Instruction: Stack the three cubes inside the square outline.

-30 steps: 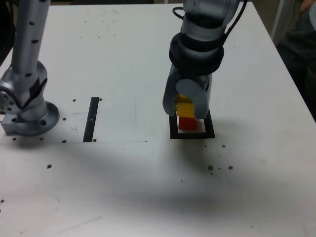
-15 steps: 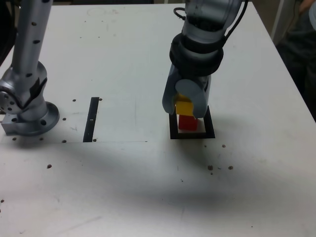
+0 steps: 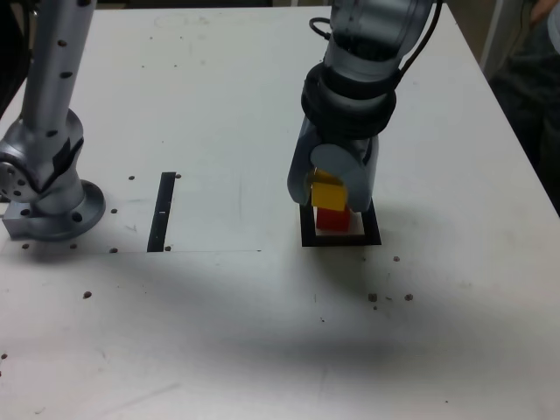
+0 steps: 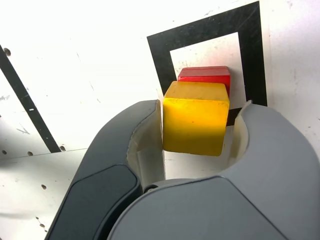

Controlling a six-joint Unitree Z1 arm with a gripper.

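The red cube (image 4: 205, 74) sits inside the black square outline (image 4: 250, 60), on its white middle. The yellow cube (image 4: 195, 120) is up on top of the red one, as far as I can tell — the wrist view looks down on it, and the red one peeks out from under its edge. In the exterior view, the yellow cube shows right above the red one too. The claw (image 4: 202, 117) is a bit open around the yellow cube. One finger is very close to it, maybe touching, and there is a gap by the other finger, so it does not look squeezed tight. I think the claw is letting go. So two cubes look stacked, and that is most of the job. The green cube does not show in either view, so I cannot tell where it is. If it is not in the pile, it has to go on top of the yellow one. Next, the claw should go straight up and away — if it bumps the yellow cube, the little tower could tip. The black strip (image 3: 162, 212) lies flat, well apart from the cubes, and is not the spot for them.
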